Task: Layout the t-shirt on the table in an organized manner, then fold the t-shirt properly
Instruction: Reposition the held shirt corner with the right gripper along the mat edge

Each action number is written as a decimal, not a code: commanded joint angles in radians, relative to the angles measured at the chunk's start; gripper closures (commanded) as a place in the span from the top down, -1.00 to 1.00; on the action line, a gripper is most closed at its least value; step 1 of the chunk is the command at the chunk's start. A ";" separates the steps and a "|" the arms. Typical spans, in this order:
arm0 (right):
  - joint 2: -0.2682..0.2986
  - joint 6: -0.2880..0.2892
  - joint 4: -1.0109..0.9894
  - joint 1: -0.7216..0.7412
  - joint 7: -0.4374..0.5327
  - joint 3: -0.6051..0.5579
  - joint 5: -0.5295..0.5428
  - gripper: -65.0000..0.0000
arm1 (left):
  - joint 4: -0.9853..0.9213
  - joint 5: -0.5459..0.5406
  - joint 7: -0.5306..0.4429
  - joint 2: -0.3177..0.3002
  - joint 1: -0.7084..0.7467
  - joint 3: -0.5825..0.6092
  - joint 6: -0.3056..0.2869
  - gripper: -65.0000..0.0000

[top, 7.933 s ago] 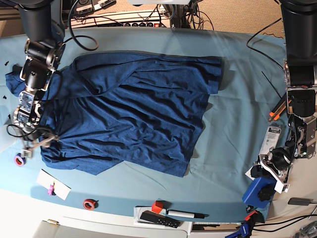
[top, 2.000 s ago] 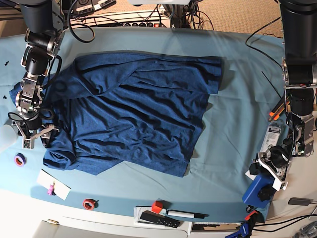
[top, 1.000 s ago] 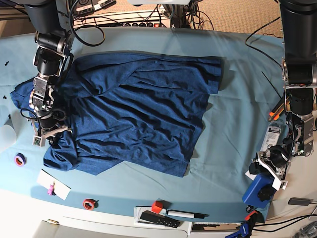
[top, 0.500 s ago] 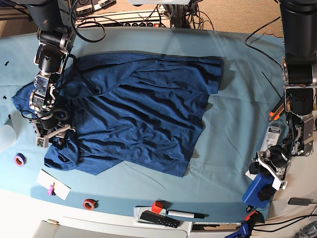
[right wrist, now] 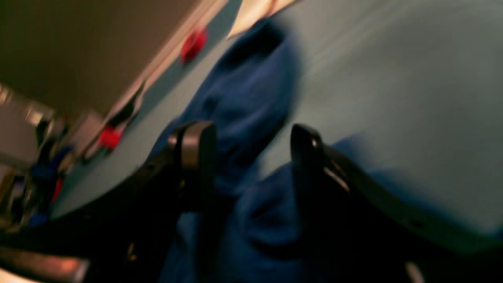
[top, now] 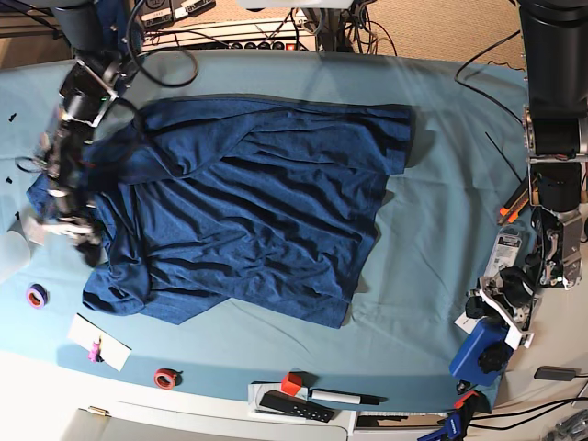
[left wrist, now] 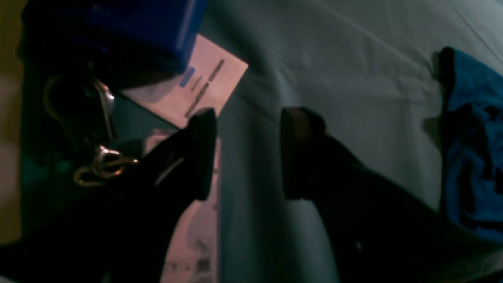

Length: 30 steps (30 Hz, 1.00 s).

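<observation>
Right claw [right wrist: 251, 157] has let go and drawn back over the t-shirt [top: 257, 202] sleeve, jaws wide, empty. Shirt lies rumpled on the counter [top: 441, 220]; layout unfinished. Left claw [left wrist: 247, 153] part open, idle at the edge.

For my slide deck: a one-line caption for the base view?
Right gripper open over the rumpled t-shirt spread on the table.
</observation>
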 commanded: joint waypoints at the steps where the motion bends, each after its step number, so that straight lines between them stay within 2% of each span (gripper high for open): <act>1: 0.030 0.018 0.016 0.026 0.020 0.005 0.021 -0.05 | 0.016 -0.015 -0.023 -0.014 -0.035 -0.003 -0.005 -0.18; 6: 0.085 0.018 0.016 0.046 0.038 -0.053 -0.014 -0.05 | 0.016 -0.019 -0.023 -0.014 -0.035 -0.003 -0.005 -0.18; 11: 0.080 0.017 0.013 0.105 0.077 -0.182 -0.139 -0.05 | 0.016 -0.029 -0.023 -0.014 -0.035 -0.003 -0.008 -0.18; 16: 0.047 -0.064 0.013 0.119 0.138 -0.292 -0.282 -0.05 | 0.016 -0.029 -0.022 -0.015 -0.035 -0.003 -0.003 -0.18; 18: 0.025 -0.095 0.006 0.119 0.152 -0.302 -0.338 -0.05 | 0.016 -0.026 -0.022 -0.014 -0.035 -0.003 -0.004 -0.18; 20: 0.011 -0.099 -0.023 0.119 0.175 -0.303 -0.349 -0.05 | 0.016 -0.027 -0.022 -0.014 -0.035 -0.003 -0.004 -0.18; 22: 0.012 -0.105 -0.061 0.119 0.212 -0.302 -0.352 -0.05 | 0.016 -0.026 -0.022 -0.015 -0.035 -0.003 -0.004 -0.18; 27: 0.015 -0.170 -0.119 0.116 0.285 -0.302 -0.440 -0.05 | 0.016 -0.026 -0.022 -0.015 -0.035 -0.003 -0.004 -0.18; 30: 0.014 -0.172 -0.119 0.102 0.293 -0.302 -0.440 -0.06 | 0.016 -0.027 -0.023 -0.015 -0.035 -0.003 -0.004 -0.18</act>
